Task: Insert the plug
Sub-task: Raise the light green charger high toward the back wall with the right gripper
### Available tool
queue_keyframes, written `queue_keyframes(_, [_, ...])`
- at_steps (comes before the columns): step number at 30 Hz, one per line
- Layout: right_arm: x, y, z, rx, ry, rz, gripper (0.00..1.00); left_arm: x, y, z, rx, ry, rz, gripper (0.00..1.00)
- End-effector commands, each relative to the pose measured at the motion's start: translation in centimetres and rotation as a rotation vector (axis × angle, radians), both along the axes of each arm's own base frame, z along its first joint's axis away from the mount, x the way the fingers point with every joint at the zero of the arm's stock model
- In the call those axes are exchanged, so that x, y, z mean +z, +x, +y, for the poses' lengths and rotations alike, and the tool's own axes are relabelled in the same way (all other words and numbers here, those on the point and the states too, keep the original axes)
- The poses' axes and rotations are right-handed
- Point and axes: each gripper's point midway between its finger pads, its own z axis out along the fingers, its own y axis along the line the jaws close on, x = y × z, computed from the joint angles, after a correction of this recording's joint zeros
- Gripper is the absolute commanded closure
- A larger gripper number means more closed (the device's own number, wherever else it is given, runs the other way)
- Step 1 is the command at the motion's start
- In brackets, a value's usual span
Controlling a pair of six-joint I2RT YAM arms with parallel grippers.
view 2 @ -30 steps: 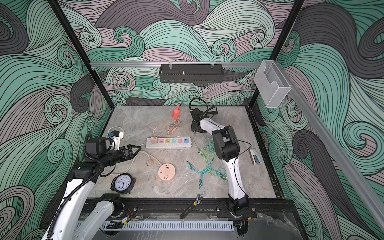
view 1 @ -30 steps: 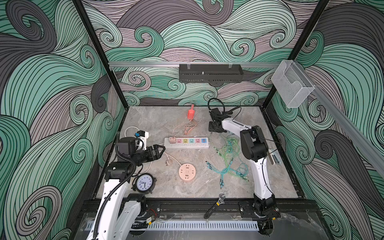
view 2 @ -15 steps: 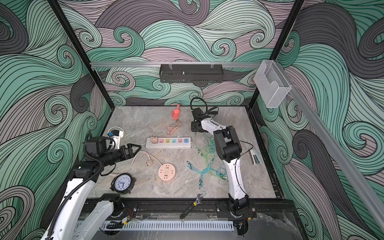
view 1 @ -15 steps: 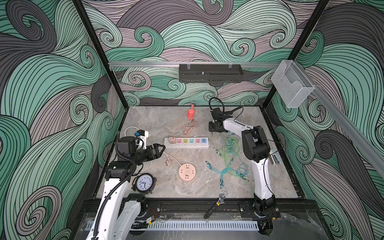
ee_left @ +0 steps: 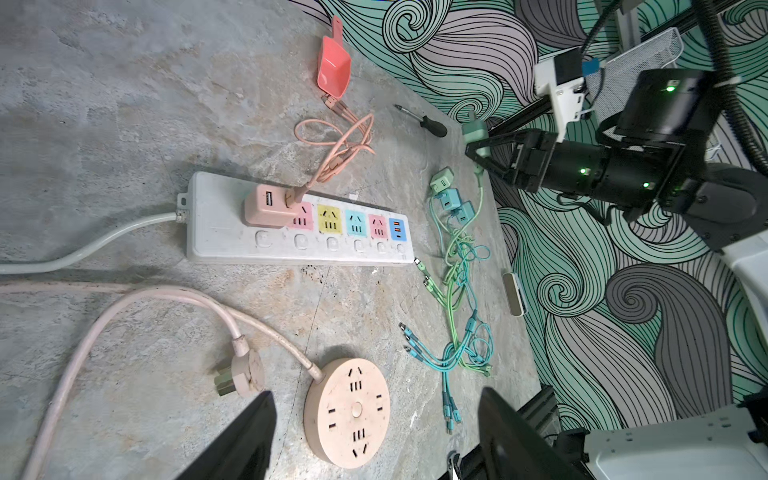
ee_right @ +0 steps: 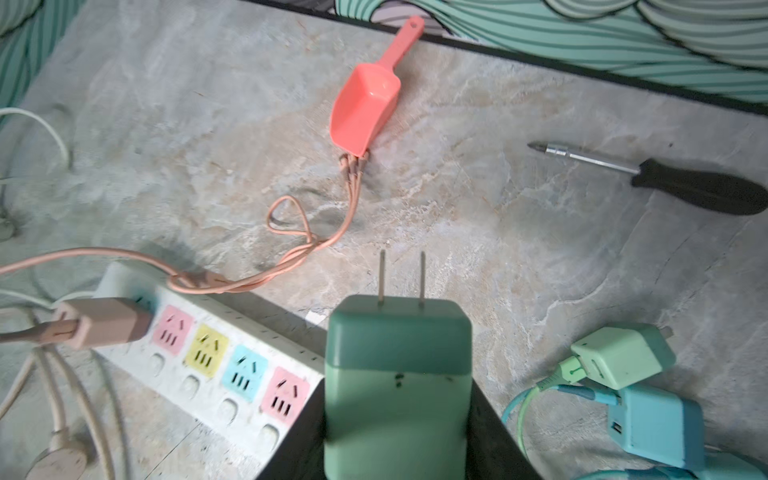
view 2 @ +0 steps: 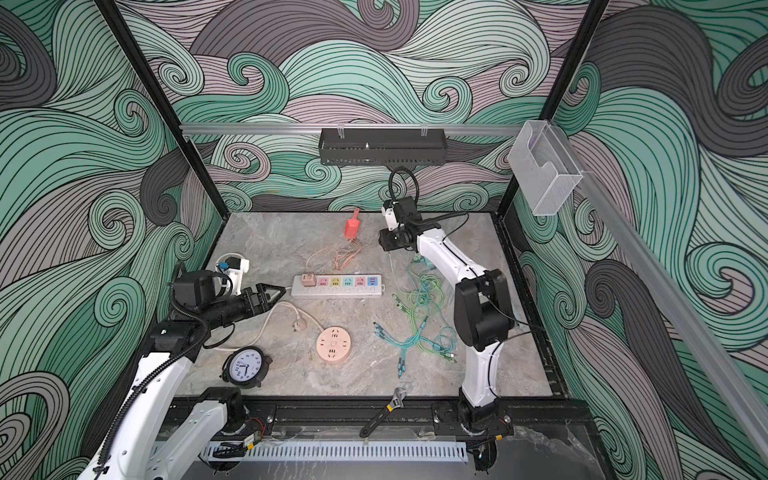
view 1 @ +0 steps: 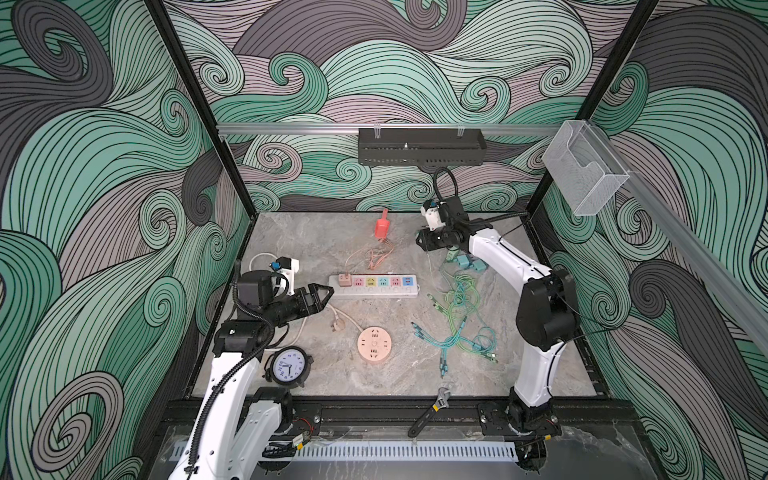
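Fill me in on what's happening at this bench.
The right gripper has its fingers closed on a green charger plug, prongs pointing out, held above the table back from the power strip; it is not yet inserted. The left gripper is open and empty beside the strip's cord end. A pink adapter occupies one socket.

Green two-pin plug [ee_right: 397,374] (prongs bare) is held aloft — apart from the flat-lying white power strip [view 1: 374,292].

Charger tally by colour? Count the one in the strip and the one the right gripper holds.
pink charger: 1, in strip
dark green charger: 1, in right gripper
light green charger: 1
blue chargers: 2
Total: 5
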Motion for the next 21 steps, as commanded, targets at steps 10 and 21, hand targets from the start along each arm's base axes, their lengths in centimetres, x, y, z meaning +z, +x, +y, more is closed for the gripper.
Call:
queue_keyframes(10, [10.9,-4.8,0.6,0.149,0.108,-0.163,0.68,1.1,0.1,-0.4,-0.009,-0.051,-0.026,0.21])
queue_keyframes(21, [19.3,-7.9,-0.2,0.193,0.184,-0.342,0.67,1.7,0.3,-0.9,-0.03,-0.09,-0.046,0.21])
